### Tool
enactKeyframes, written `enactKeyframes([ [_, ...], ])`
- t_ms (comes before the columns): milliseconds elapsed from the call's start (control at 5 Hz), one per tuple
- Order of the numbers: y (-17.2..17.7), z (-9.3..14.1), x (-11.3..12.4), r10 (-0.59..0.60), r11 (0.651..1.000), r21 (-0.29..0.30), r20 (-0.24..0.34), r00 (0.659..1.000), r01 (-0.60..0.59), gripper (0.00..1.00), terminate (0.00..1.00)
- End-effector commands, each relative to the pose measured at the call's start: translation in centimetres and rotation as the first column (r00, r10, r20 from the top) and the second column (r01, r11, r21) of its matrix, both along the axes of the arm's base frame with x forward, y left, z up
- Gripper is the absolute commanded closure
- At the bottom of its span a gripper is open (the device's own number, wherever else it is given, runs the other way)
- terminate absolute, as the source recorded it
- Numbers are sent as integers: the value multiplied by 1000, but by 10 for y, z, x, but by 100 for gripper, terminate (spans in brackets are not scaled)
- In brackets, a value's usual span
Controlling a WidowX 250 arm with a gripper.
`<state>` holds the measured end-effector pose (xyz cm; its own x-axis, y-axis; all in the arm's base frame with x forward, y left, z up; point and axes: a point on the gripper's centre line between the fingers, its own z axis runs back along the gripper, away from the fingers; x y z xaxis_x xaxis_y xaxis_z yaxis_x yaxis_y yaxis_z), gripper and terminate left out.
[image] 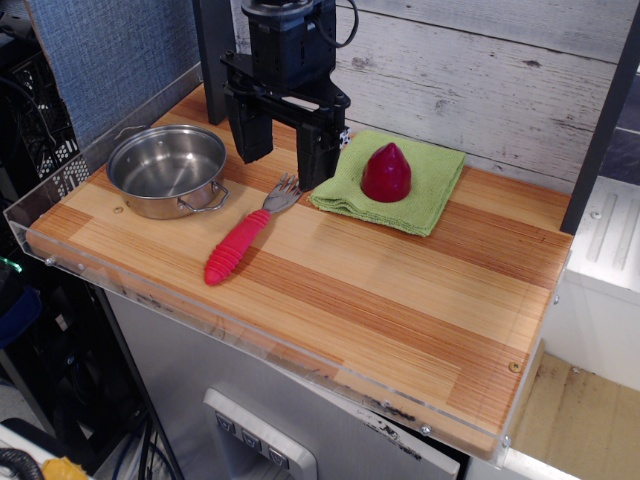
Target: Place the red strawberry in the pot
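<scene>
The glossy dark-red toy strawberry [386,172], a rounded cone with its pointed tip up, stands on a folded green cloth [432,190] toward the back of the striped wooden desk [400,300]. Nothing touches it. Just to its left hangs the black pincer [284,148], its two thick fingers spread wide apart and holding nothing; the nearer finger reaches down close to the cloth's left edge, beside the strawberry but not around it.

Further left, between the pincer and the desk's corner, lies a fork with a ribbed red handle and grey metal tines [246,236], its tines pointing toward the cloth. Beyond it sits the small shallow stainless-steel pot [167,170] with loop side handles, empty and well apart from the strawberry.

The step in hand appears to be the approach: the fruit is not yet grasped. The next move likely calls for shifting the pincer right until the fingers straddle the strawberry, lowering, and closing on its rounded sides without snagging the soft cloth. The smooth tapered shape may slip upward, so a low grip seems wise. The carry to the pot then passes over the fork.
</scene>
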<state>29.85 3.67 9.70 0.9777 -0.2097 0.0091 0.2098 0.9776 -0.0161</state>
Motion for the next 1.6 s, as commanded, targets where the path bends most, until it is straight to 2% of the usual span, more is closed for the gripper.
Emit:
enactKeyframes([
  [0, 0, 0, 0, 0, 1000, 0, 0, 1000, 0, 0, 0],
  [200, -5, -11, 18, -25, 999, 34, 23, 999, 25, 0, 0],
  [600, -9, -37, 55, 16, 999, 38, 18, 1000, -17, 0, 0],
  [800, -23, -50, 75, -1, 999, 45, 3, 1000, 1, 0, 0],
  [1400, -35, -55, 89, 5, 998, 58, 22, 1000, -6, 0, 0],
])
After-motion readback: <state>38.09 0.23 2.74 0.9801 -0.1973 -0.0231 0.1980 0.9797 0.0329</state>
